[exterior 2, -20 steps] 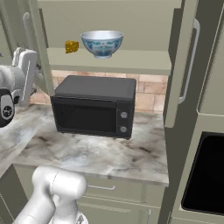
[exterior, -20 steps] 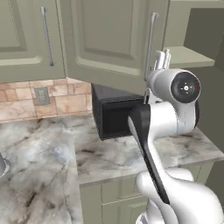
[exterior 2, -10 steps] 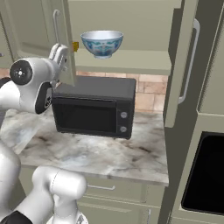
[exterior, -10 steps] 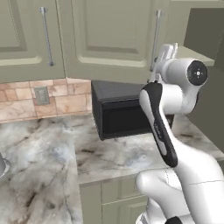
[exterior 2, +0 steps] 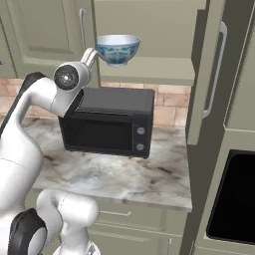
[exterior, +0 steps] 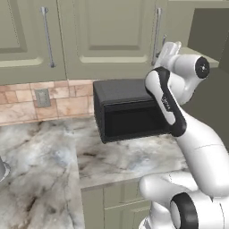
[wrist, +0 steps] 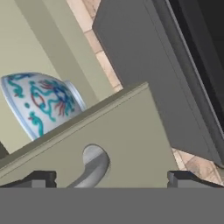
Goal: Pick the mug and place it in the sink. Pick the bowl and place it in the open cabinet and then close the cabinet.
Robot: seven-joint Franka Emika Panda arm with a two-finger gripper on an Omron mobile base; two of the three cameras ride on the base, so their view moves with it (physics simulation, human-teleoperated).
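Bowl [exterior 2: 117,49] on cabinet [exterior 2: 149,69] shelf above black microwave [exterior 2: 112,121]; gripper [wrist: 111,177] spread, empty, beside shelf edge.

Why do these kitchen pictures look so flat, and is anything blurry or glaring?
Right base view: even rendered light, soft shadow under the microwave, a faint sheen on the bowl. Left base view: the countertop marbling looks smeared. Hand view: tilted, close, the bowl's pattern slightly soft, no glare.
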